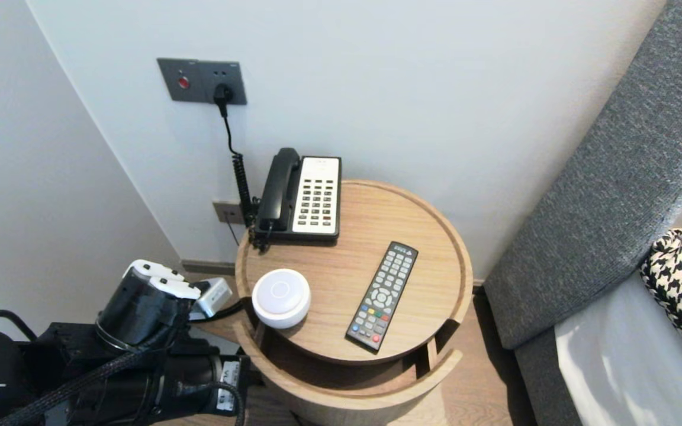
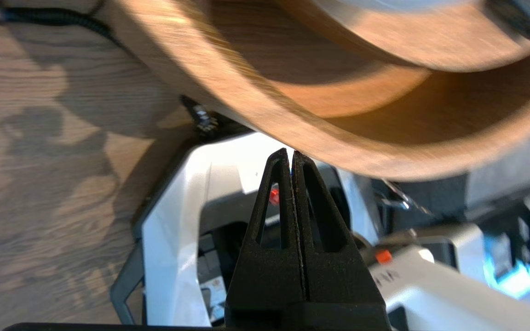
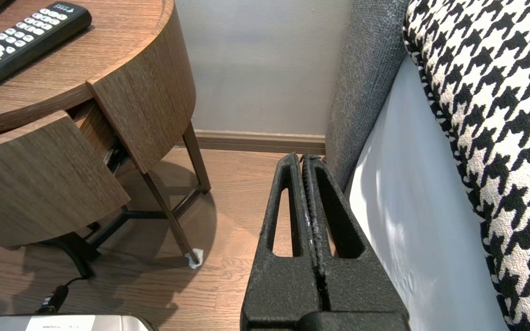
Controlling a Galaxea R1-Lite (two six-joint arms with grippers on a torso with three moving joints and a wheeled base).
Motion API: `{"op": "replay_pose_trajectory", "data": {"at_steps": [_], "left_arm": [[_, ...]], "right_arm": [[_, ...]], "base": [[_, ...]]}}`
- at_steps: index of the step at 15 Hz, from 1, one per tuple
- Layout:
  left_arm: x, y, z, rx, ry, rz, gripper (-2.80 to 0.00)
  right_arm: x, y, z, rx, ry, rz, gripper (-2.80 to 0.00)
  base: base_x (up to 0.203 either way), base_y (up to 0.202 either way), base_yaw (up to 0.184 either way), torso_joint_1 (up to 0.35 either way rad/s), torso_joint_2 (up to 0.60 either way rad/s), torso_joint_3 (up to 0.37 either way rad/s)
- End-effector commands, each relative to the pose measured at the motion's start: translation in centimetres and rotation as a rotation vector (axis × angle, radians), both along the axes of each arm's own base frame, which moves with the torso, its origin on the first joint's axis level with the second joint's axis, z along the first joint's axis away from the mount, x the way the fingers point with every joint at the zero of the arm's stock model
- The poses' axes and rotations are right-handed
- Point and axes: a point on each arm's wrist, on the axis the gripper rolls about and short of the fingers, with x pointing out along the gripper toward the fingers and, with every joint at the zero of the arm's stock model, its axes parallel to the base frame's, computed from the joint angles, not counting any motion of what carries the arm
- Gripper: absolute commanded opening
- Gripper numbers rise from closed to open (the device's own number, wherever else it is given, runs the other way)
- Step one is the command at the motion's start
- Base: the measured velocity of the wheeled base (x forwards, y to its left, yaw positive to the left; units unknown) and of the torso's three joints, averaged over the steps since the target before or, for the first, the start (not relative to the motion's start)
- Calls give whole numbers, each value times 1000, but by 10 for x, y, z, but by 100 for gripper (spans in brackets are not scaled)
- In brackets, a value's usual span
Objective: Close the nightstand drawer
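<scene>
Two grippers were both clenched and empty, so nothing had been picked up. The left gripper (image 2: pixel 291 154) sat low at the near left of the round table (image 1: pixel 465 260). Its fingers were pressed together, tips just beside the curved front of the drawer (image 1: pixel 347 387); whether they touched the wood I could not tell. That drawer stood partly pulled out on the table's near side, under the top. By my reading little was done: no hold was made on it, and it was neither fully out nor shut.

On the top, the remote (image 1: pixel 382 296) lay to the right, the white round device (image 1: pixel 280 297) near the left rim and the telephone (image 1: pixel 302 195) at the far edge, all apart from the arms. The right gripper (image 3: pixel 302 158) hung parked low at the near right, between table and bed (image 3: pixel 407 207).
</scene>
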Motion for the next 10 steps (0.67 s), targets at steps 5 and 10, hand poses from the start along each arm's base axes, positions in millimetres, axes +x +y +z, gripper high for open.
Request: {"op": "replay_pose_trajectory", "data": {"at_steps": [5, 10], "left_arm": [[8, -7, -5, -23, -10, 24, -280], [12, -10, -3, -56, -26, 40, -280]], "right_arm": [[2, 0, -7, 0, 25, 0, -280], [2, 0, -7, 0, 25, 0, -280]], "base": [[0, 0, 0, 0, 0, 0], [0, 0, 0, 0, 0, 0]]}}
